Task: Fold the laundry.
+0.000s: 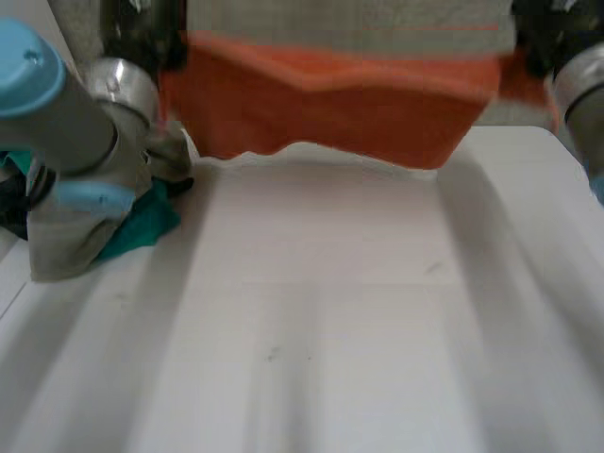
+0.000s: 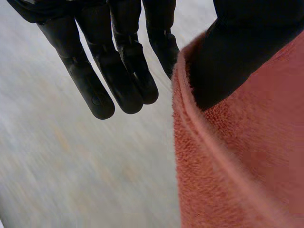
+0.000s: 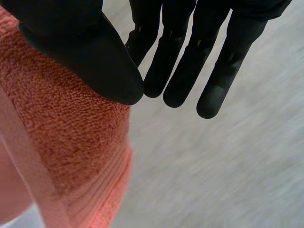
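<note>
Left hand (image 2: 118,71): raised off the table; fingers (image 2: 90,90) straight, thumb (image 2: 237,52) pressed onto the hemmed edge of the orange towel (image 2: 247,166), so it grips the cloth in a pinch, seemingly at one upper corner.
Left arm (image 1: 66,113): crosses the near-left of the head view, above the waiting pile.
Waiting pile: a grey cloth (image 1: 66,236) and a teal cloth (image 1: 142,231) lie crumpled together at the table's left side, both unfolded.
Orange towel, head view (image 1: 330,104): hangs spread wide between the two hands over the table's far side. Its lower edge is wavy and at or just above the tabletop; I cannot tell whether it touches.
Table (image 1: 330,330): bare white across the middle and near side, with room to lay the towel flat.
Right hand (image 3: 190,57): a mirrored grip, with its thumb on the terry and straight fingers beside it, pinching the towel's opposite upper end.
Done: by my reading, only the lifting and spreading of this one towel. It carries no fold, and nothing on the table looks folded.
To do: lay the towel flat and fold it, then fold the grey and teal pieces. The task appears to be near its start.
</note>
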